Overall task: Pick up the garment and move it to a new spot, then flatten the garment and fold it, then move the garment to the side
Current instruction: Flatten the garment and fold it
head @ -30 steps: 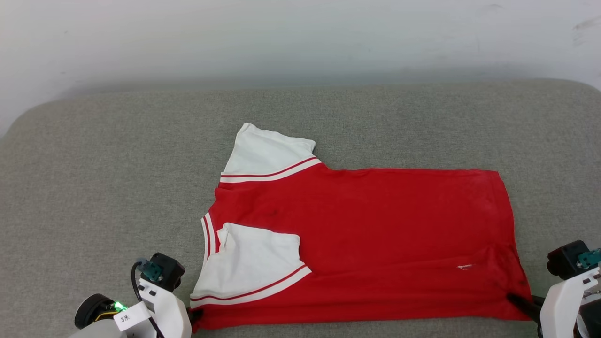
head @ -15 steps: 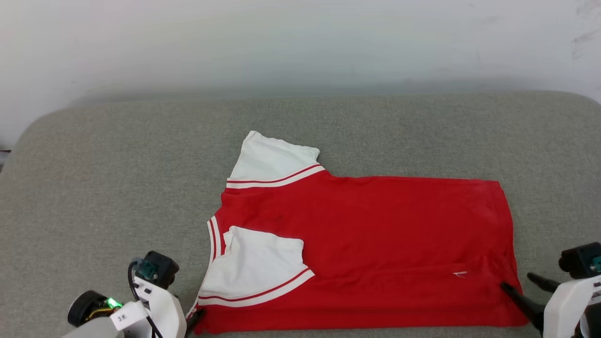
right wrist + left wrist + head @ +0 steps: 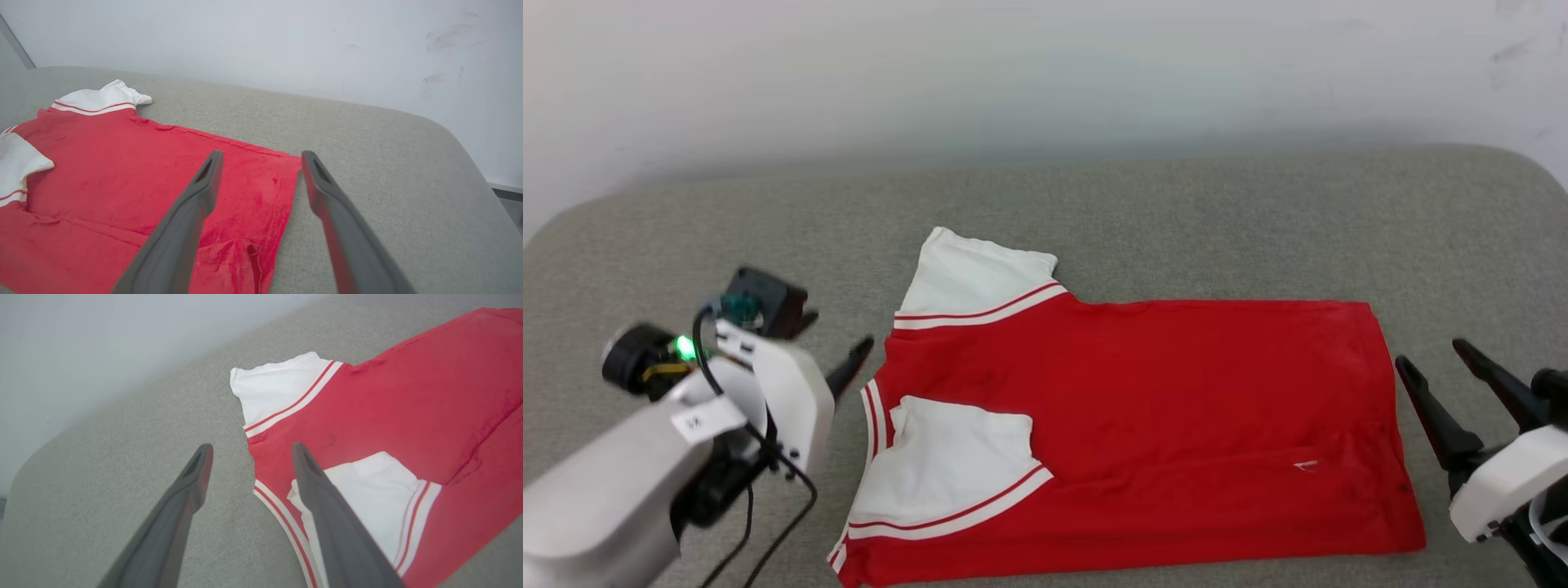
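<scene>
The shirt (image 3: 1143, 425) lies flat on the grey cushion (image 3: 1176, 212), collar toward my left, its near sleeve folded onto the red body. My left gripper (image 3: 829, 343) hangs spread wide just beside the collar. My right gripper (image 3: 1429, 353) is spread wide just off the hem. Both are empty.

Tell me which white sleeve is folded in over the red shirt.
The near sleeve, by the robot: it lies on the red fabric, while the far sleeve sticks out onto the grey cushion.
</scene>
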Controlling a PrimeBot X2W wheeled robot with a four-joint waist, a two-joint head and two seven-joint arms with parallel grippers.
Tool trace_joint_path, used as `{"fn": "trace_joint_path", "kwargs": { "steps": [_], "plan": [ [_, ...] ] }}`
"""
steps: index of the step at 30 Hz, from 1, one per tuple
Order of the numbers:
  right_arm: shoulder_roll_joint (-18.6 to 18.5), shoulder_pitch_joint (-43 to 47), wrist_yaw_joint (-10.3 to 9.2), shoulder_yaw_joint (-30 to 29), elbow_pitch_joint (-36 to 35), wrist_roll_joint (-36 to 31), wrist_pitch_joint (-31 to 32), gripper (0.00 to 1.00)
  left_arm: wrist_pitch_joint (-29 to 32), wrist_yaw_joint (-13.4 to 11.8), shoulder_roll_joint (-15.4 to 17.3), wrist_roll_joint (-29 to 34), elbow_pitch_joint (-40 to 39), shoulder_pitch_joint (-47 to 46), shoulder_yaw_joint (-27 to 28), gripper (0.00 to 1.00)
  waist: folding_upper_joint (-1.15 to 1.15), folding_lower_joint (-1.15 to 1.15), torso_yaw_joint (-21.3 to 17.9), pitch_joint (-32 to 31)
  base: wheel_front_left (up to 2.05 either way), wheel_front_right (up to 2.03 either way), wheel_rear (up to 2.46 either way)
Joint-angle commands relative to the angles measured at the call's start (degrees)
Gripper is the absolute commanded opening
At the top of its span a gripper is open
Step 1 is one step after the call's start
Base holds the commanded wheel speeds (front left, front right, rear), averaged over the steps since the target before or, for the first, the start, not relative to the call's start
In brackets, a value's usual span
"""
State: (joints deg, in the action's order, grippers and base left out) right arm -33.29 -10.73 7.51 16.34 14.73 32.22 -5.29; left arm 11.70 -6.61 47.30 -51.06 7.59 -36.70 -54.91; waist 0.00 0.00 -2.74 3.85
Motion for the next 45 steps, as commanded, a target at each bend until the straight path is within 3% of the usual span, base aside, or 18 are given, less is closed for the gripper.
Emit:
{"fn": "trace_joint_path", "kwargs": {
  "steps": [1, 7, 15, 22, 26, 36, 41, 42, 43, 45],
  "plan": [
    [1.7, 1.0, -0.05, -1.6, -2.0, -1.9, -0.3, 1.00, -0.4, 0.1, -0.4, 0.9, 0.6, -2.5, 0.9, 1.00, 0.00, 0.00, -1.3, 1.9, 0.00, 0.00, 0.00],
    [7.0, 2.0, -0.05, -6.4, -10.9, -8.3, 1.4, 1.00, 1.1, 2.8, -2.5, 1.2, 4.8, -11.8, 3.1, 1.00, 0.00, 0.00, -4.0, 6.9, 0.00, 0.00, 0.00],
    [11.0, 1.6, -0.05, -8.6, -18.9, -12.4, 3.1, 1.00, 10.6, 7.8, -6.0, -0.9, 13.4, -24.9, 4.1, 1.00, 0.00, 0.00, -7.1, 14.6, 0.00, 0.00, 0.00],
    [11.6, -0.7, -0.06, -7.6, -21.6, -13.5, 3.3, 1.00, 25.9, 10.1, -8.2, -4.2, 20.7, -34.8, 2.9, 1.00, 0.00, 0.00, -9.3, 21.2, 0.00, 0.00, 0.00],
    [11.9, -1.9, -0.05, -7.2, -21.9, -13.7, 2.9, 1.00, 31.6, 10.7, -9.3, -4.9, 23.8, -38.5, 2.1, 1.00, 0.00, 0.00, -10.1, 24.2, 0.00, 0.00, 0.00],
    [11.9, -4.9, -0.05, -5.0, -21.2, -13.3, 2.0, 1.00, 37.9, 11.8, -9.0, -2.2, 30.4, -42.1, -1.6, 1.00, 0.00, 0.00, -11.2, 28.8, 0.00, 0.00, 0.00],
    [11.4, -6.0, -0.05, -4.7, -20.3, -13.1, 1.4, 1.00, 40.3, 12.6, -10.0, -4.1, 32.1, -39.5, -2.7, 1.00, 0.00, 0.00, -11.4, 29.4, 0.00, 0.00, 0.00],
    [11.2, -6.0, -0.05, -4.9, -20.1, -13.0, 1.3, 1.00, 40.6, 12.6, -10.1, -4.2, 32.3, -39.1, -3.0, 0.25, 0.00, 0.00, -11.3, 29.5, 0.00, 0.00, 0.00],
    [11.1, -6.1, -0.05, -5.0, -19.9, -12.9, 1.3, 1.00, 40.8, 12.7, -10.2, -4.5, 32.4, -38.8, -3.1, 0.00, 0.00, 0.00, -11.2, 29.4, 0.00, 0.00, 0.00],
    [11.0, -6.5, -0.05, -5.3, -19.7, -12.5, 1.4, 1.00, 40.4, 13.1, -10.4, -4.5, 32.2, -38.5, -3.4, 0.00, 0.00, 0.00, -11.0, 29.1, 0.00, 0.00, 0.00]
  ]
}}
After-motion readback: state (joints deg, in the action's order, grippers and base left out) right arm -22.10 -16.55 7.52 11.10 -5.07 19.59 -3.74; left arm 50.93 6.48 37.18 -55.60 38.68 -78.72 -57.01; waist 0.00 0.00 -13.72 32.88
